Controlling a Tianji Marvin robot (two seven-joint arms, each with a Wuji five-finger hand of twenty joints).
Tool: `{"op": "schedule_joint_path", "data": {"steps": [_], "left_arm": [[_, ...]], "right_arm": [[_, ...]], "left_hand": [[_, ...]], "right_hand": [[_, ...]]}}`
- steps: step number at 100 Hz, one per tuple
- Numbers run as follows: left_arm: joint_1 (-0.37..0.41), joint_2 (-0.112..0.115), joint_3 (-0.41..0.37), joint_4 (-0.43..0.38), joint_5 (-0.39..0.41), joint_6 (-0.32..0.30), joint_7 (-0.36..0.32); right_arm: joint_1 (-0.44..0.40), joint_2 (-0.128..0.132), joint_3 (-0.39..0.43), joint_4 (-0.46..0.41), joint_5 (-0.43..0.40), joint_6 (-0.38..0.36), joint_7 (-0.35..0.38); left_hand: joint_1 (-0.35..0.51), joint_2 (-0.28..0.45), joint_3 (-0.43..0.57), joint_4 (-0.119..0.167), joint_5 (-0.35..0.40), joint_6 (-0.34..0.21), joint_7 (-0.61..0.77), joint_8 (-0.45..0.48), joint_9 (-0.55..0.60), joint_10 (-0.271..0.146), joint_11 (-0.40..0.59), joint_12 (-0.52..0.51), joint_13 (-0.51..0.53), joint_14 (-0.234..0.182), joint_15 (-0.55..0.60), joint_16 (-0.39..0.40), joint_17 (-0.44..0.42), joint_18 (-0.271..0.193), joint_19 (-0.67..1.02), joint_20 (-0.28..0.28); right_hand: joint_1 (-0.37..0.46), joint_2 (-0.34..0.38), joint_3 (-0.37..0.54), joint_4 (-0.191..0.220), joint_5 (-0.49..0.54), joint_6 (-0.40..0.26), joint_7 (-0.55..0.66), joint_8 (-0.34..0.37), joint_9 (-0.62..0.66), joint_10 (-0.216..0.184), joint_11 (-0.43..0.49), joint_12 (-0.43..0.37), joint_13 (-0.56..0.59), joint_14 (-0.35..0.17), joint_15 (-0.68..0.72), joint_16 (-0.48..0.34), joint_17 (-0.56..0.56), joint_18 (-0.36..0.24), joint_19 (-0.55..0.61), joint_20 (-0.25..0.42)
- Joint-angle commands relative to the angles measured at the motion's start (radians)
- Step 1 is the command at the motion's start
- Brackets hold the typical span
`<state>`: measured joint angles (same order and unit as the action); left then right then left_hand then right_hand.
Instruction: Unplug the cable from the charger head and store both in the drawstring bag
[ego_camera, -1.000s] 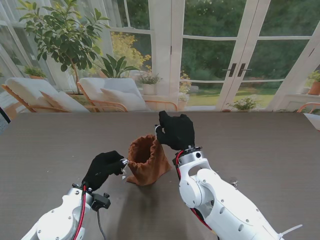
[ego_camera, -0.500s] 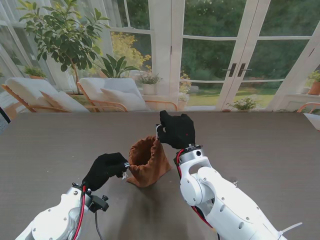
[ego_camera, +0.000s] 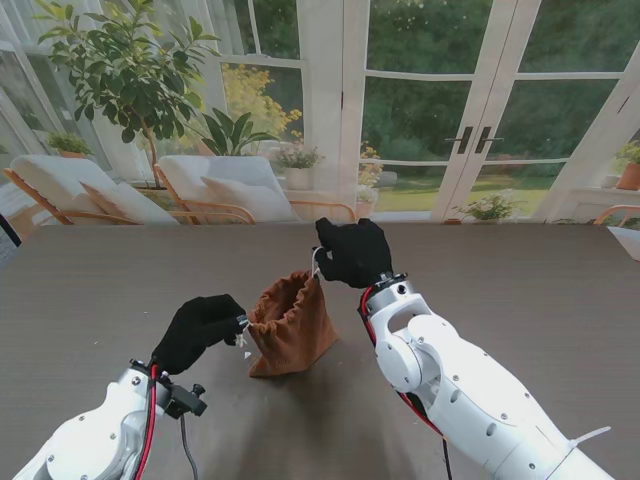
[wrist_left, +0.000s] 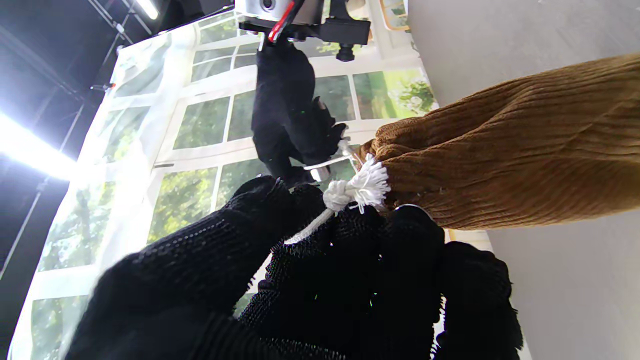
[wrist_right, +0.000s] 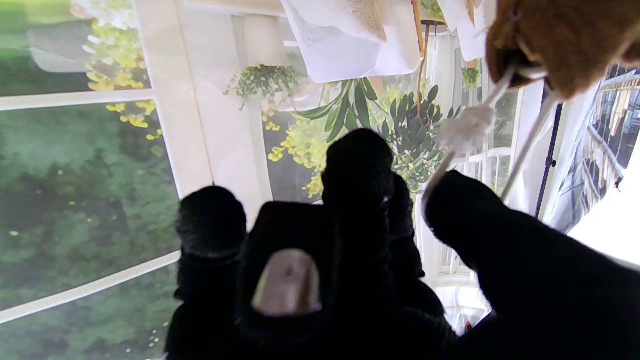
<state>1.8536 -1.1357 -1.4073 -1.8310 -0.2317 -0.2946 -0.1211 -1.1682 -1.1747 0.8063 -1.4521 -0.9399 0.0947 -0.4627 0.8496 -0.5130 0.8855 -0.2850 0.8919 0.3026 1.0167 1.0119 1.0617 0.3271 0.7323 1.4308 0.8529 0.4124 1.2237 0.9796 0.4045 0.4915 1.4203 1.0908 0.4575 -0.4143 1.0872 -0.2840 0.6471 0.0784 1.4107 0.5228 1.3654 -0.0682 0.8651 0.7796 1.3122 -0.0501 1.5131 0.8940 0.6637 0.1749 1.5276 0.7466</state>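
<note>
Nearest to me, on the left side of the drawstring bag (ego_camera: 291, 322), the left robot hand (ego_camera: 203, 330) is closed on a white cord end (wrist_left: 357, 187); the left wrist view shows the cord running between its fingers (wrist_left: 280, 210), with the knot and frayed tuft just beside the bag's gathered brown rim. The bag itself hangs above the bench (ego_camera: 520, 280) between the two hands, its mouth puckered but still open. On the bag's far right edge, the right robot hand (ego_camera: 352, 254) is clenched around the other white cord (wrist_right: 467, 130), which the right wrist view shows running taut from its grip up into the fabric. Neither the charger head nor the cable shows anywhere on the bench, so I judge both are already inside, though the pictures cannot confirm it. By that reading, unplugging and stowing are done, and what is left is pulling the cords apart to finish cinching the mouth, then letting go.
</note>
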Motion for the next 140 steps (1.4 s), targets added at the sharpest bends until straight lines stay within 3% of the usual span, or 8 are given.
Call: {"op": "schedule_joint_path", "data": {"steps": [1,67,91,140], "left_arm": [[0.005,0.003,-0.009,-0.023,-0.009,-0.006,-0.029],[0.016,0.020,-0.047,-0.079,-0.041,-0.011,-0.107],[0.030,0.021,-0.064,-0.118,-0.036,0.001,-0.110],[0.069,0.023,-0.094,-0.191,-0.019,0.013,-0.102]], "right_arm": [[0.014,0.006,0.001,0.010,-0.012,-0.019,0.018],[0.127,0.061,-0.069,0.098,-0.183,-0.110,0.051],[0.155,0.075,-0.082,0.127,-0.212,-0.155,0.060],[0.188,0.090,-0.101,0.165,-0.236,-0.177,0.097]], "left_hand": [[0.006,0.040,0.074,-0.016,0.078,-0.119,0.096,0.031,0.031,-0.048,0.015,-0.004,0.047,-0.012,0.051,0.008,0.019,-0.043,0.030,-0.015],[-0.005,0.040,0.076,-0.017,0.079,-0.130,0.096,0.027,0.035,-0.062,0.017,-0.004,0.062,-0.030,0.060,0.002,0.035,-0.047,0.041,-0.036],[-0.006,0.041,0.078,-0.017,0.079,-0.133,0.097,0.029,0.039,-0.065,0.017,-0.002,0.069,-0.039,0.063,0.000,0.045,-0.047,0.046,-0.043],[-0.008,0.041,0.078,-0.018,0.077,-0.134,0.099,0.028,0.043,-0.069,0.018,0.000,0.078,-0.046,0.066,-0.005,0.056,-0.046,0.054,-0.059]], "right_hand": [[0.011,0.039,-0.023,-0.003,-0.030,-0.005,0.036,0.024,0.045,0.027,-0.013,0.016,0.011,-0.138,0.010,-0.005,0.419,-0.034,-0.014,-0.036],[0.025,0.049,-0.038,-0.005,-0.035,-0.006,0.035,0.032,0.034,0.011,0.003,0.029,0.012,-0.157,0.003,-0.006,0.422,-0.040,-0.024,-0.029],[0.027,0.049,-0.040,-0.004,-0.035,-0.007,0.035,0.040,0.032,0.007,0.006,0.032,0.013,-0.159,0.000,-0.007,0.420,-0.043,-0.027,-0.027],[0.026,0.044,-0.038,-0.002,-0.034,-0.010,0.034,0.043,0.030,0.006,0.009,0.032,0.013,-0.165,-0.003,-0.008,0.418,-0.048,-0.029,-0.025]]}}
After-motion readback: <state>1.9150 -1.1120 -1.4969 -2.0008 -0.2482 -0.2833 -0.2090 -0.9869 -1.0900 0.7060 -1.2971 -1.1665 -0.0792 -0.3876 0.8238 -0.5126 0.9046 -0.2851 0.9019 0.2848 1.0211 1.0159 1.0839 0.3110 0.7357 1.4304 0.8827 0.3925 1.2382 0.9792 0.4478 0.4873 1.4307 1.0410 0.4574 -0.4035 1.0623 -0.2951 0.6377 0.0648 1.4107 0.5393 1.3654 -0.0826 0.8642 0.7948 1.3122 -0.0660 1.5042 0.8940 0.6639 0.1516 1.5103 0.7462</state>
